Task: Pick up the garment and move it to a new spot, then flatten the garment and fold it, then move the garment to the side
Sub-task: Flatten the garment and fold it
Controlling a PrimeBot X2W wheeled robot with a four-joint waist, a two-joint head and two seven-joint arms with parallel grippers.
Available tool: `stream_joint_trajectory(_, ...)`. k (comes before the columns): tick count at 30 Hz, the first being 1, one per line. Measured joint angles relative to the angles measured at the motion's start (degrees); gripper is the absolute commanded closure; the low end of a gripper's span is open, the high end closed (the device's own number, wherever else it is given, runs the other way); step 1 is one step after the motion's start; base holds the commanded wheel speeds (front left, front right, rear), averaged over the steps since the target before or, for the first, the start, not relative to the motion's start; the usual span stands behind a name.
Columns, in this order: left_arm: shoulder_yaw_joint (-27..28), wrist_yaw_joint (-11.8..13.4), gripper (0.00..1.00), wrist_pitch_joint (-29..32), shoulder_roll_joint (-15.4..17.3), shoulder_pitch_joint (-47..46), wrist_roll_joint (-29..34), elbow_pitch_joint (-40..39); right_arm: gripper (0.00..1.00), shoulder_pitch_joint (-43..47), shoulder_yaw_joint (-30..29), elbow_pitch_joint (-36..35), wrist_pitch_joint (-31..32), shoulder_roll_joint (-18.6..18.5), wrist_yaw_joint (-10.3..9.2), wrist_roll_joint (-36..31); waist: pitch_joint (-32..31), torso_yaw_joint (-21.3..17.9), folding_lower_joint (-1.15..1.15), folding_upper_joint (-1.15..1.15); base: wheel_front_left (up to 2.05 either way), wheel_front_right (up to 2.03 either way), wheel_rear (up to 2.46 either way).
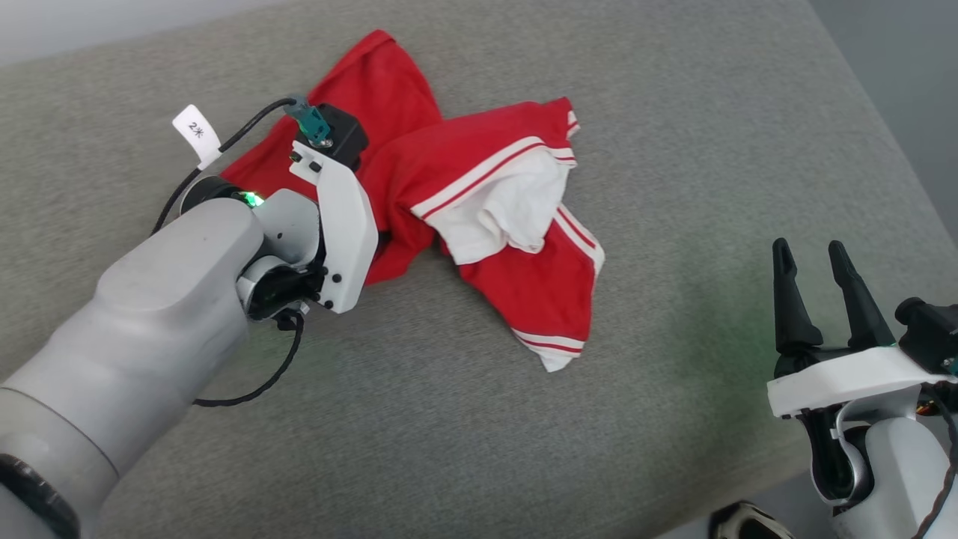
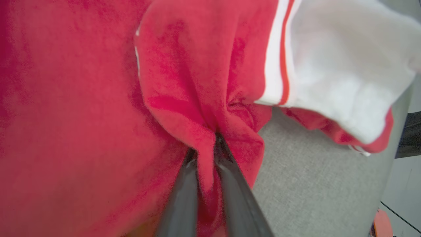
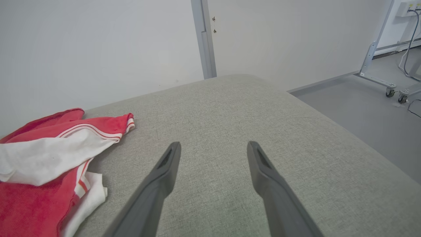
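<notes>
- Pale left forearm [image 1: 150, 314] lies nearest in the head view, crossing the lower left. Its wrist housing hides the fingers from above.
- Grip point: the left gripper [image 2: 213, 141] has its jaws drawn narrow on a ridge of red cloth. The fold is pinched between the two dark fingers [image 2: 182, 197] near their tips.
- Idle side: the right gripper [image 1: 808, 254] sits at the lower right with its jaws wide and nothing between them. It hovers over bare cushion, well apart from the cloth.
- Work item: the garment [image 1: 479, 172] lies crumpled on the grey cushion [image 1: 711, 135], left of the middle. A white sleeve with striped trim is bunched on top, and a red panel with a striped hem trails toward the near edge. No lettering can be made out.
- Status, as judged: the pick-up grasp is made. Most of the cloth rests on the cushion, so the lift appears not yet done.
- Remaining: carry to a new spot, flatten, fold, move aside.
- Containers: none in use. The garment lies directly on the cushion.
- Background, right wrist view: a white wall [image 3: 98, 49], a door frame [image 3: 204, 39], and a wheeled metal frame [image 3: 378, 69] on the grey floor [image 3: 355, 108].
</notes>
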Motion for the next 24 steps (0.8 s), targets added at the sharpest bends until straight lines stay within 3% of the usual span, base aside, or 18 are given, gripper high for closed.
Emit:
stream_joint_trajectory(3, -0.7, 0.0, 1.00, -1.3, 0.8, -0.2, -0.6, -0.2, 0.00, 0.0, -0.2, -0.4, 0.0, -0.1, 0.00, -0.2, -0.2, 1.3, 0.00, 0.00, 0.00, 0.00, 0.00)
stream_joint_trajectory(10, -1.8, 0.0, 1.00, -3.3, 6.9, -0.7, -0.6, 0.3, 0.00, -0.1, 0.2, -0.9, 0.0, -1.0, 0.00, -0.6, -1.5, 4.9, 0.00, 0.00, 0.00, 0.00, 0.00)
stream_joint_trajectory(18, -2.2, 0.0, 1.00, -5.0, 11.6, 1.0, 0.3, 4.2, 0.00, -0.1, 0.8, -0.8, 0.0, -1.7, 0.00, -0.8, -2.7, 6.9, 0.00, 0.00, 0.00, 0.00, 0.00)
stream_joint_trajectory(24, -2.2, 0.0, 1.00, -6.7, 12.1, 2.5, 1.2, 7.5, 0.00, 0.2, 0.8, -0.5, 0.0, -2.6, 0.00, -0.8, -3.5, 7.2, 0.00, 0.00, 0.00, 0.00, 0.00)
